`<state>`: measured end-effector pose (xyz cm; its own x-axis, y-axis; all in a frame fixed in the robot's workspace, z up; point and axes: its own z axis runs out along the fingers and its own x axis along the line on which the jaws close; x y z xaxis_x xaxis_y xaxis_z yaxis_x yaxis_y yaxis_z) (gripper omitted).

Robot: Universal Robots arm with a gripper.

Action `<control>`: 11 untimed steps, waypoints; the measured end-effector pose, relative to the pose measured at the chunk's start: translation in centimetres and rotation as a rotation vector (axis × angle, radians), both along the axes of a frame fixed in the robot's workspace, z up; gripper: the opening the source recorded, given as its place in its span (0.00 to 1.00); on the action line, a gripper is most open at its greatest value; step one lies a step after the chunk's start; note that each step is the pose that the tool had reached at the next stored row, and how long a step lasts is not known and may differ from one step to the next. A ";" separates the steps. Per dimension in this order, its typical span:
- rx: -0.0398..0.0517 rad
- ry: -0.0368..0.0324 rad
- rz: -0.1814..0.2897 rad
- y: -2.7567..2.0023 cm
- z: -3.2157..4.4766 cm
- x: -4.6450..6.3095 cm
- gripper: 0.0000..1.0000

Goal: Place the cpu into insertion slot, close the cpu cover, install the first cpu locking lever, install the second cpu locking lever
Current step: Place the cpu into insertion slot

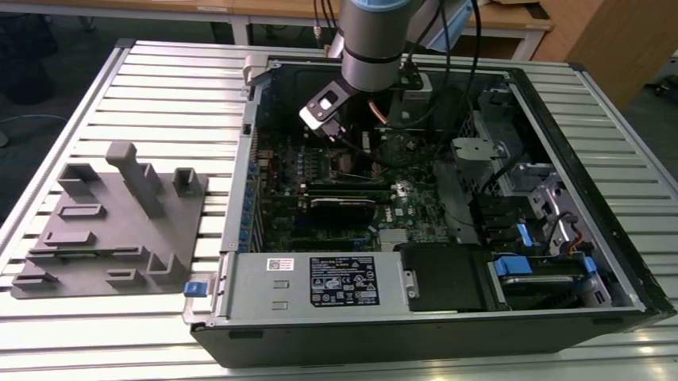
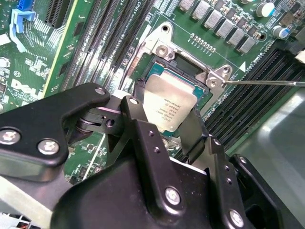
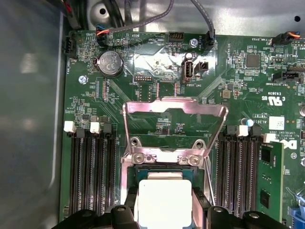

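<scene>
My end effector (image 2: 167,125) pinched the cpu (image 2: 169,102) by two edges, low over the slot (image 2: 187,71), with the cover (image 3: 174,104) standing open. Risk, as I judged it: a tilted chip could catch the slot rim and bend contacts. Room was tight, with memory slots (image 3: 90,167) flanking both sides and the cover hinge close by.

Silver-grey cpu (image 3: 164,202), green circuit board (image 3: 143,62), silver cpu cover (image 3: 174,103)

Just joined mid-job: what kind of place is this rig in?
Likely a lab or workshop bench: an open computer case lies on a slatted metal table, wooden desks stand beyond, and the gripper holds the cpu over the insertion slot.
</scene>
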<state>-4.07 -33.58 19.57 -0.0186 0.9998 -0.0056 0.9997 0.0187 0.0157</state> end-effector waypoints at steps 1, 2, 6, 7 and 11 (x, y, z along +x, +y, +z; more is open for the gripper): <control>0.0039 0.0000 0.000 0.00 0.00 0.0 0.53; 0.0091 -0.0001 0.000 0.00 0.00 0.0 0.53; 0.0201 -0.0011 0.000 -0.01 -0.01 0.0 0.53; 0.0216 -0.0016 0.000 -0.03 -0.01 -0.1 0.53; 0.0231 -0.0019 0.000 -0.20 -0.02 -0.1 0.53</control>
